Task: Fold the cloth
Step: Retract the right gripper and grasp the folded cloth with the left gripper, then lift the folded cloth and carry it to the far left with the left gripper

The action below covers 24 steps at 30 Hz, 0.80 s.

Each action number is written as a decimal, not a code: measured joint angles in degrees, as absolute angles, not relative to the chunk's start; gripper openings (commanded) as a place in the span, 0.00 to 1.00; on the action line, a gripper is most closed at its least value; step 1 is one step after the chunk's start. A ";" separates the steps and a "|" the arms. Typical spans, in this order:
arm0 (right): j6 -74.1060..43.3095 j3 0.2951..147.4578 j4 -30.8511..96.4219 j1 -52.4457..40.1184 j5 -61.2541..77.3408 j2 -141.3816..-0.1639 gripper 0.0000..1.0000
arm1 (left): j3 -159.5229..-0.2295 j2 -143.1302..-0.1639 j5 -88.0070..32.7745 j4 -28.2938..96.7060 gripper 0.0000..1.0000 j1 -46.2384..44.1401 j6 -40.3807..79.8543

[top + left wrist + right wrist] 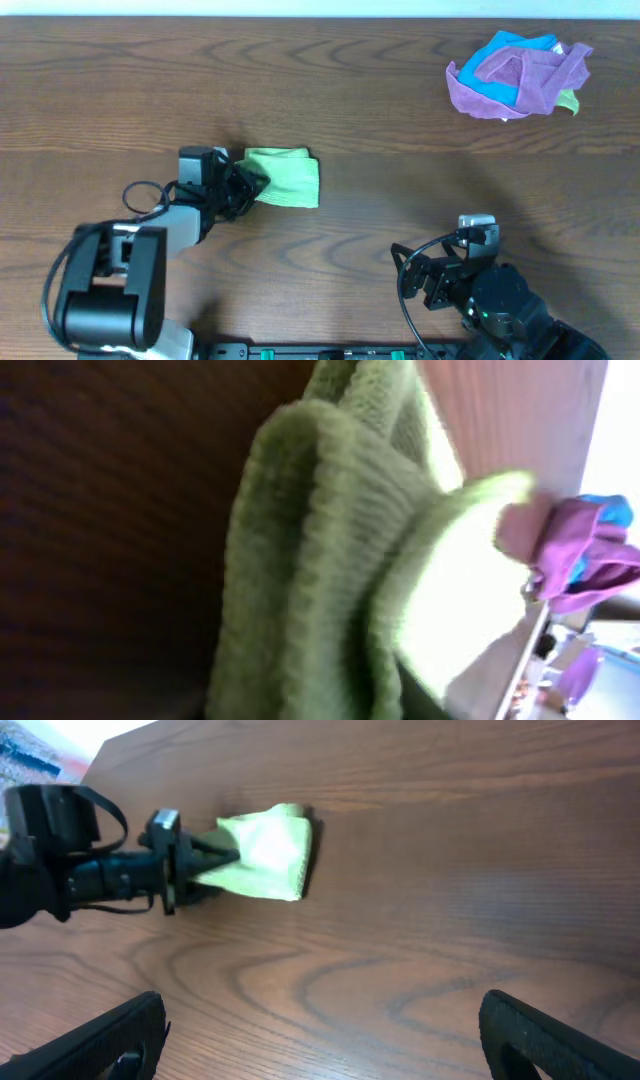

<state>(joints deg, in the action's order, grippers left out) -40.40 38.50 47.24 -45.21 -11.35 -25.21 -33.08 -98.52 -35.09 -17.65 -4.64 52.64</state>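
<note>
The lime-green cloth [285, 178] lies folded into a small thick rectangle on the wooden table, left of centre. It also shows in the right wrist view [268, 855] and fills the left wrist view [330, 570], where its stacked folds are close to the lens. My left gripper [250, 185] is at the cloth's left edge, fingers closed on the folded layers [212, 858]. My right gripper [325, 1040] is open and empty, high over bare table at the front right, well apart from the cloth.
A heap of a purple cloth [520, 85] and a bright blue cloth [515, 45] sits at the back right of the table [380, 110]. The heap also shows in the left wrist view [575, 550]. Cables loop beside both arm bases.
</note>
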 measured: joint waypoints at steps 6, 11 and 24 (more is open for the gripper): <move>-40.40 38.50 47.33 -45.21 -11.38 -25.21 0.99 | -32.32 -99.74 -34.87 -21.34 0.06 -4.73 52.07; -40.40 38.50 47.40 -45.21 -11.38 -25.21 0.99 | -33.01 -99.94 -36.01 -20.99 0.06 -4.71 51.88; -40.40 38.48 47.53 -45.21 -11.38 -25.21 0.99 | -57.32 -97.32 -35.33 2.92 0.06 -1.41 49.47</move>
